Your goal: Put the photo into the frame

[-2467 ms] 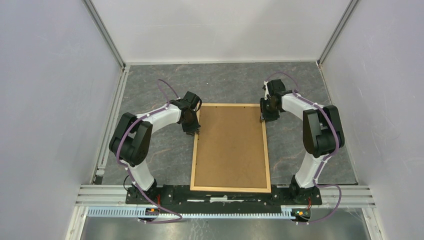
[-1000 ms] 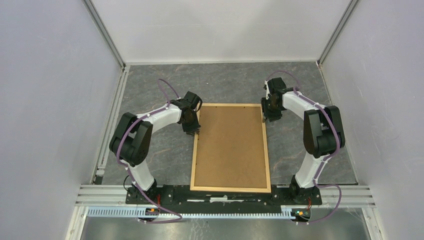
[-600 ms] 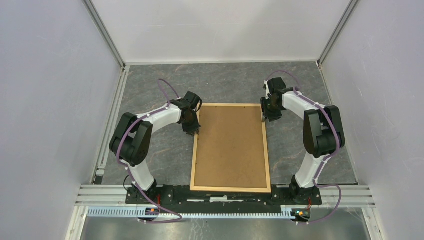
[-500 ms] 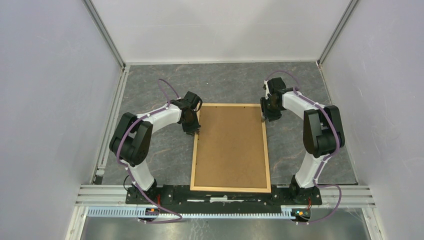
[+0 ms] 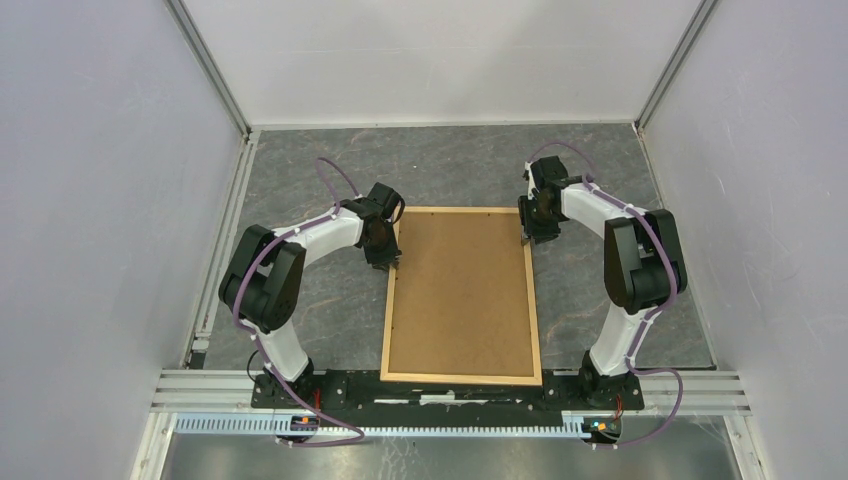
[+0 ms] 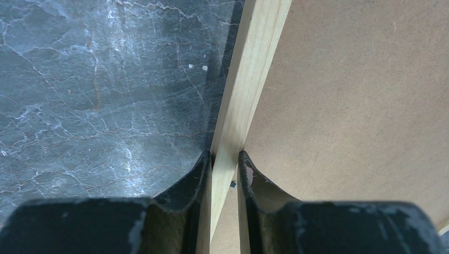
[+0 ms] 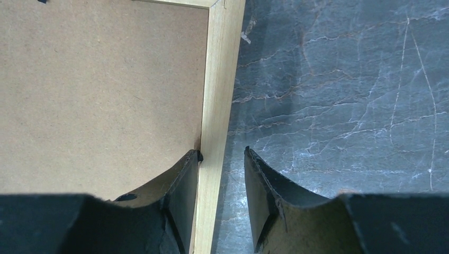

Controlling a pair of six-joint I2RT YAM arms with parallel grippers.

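Frame [image 5: 461, 378] lies flat, long axis running near to far.

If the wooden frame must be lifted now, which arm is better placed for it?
Left, probably. The left gripper is closed on the left strip of the frame, both fingers against the wood. The right gripper only straddles the right strip; its outer finger stands apart from it.

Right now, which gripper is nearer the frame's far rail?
Right. The right gripper straddles the frame's right rail near its far corner, jaws open. The left gripper is clamped on the left rail, farther from the far end.
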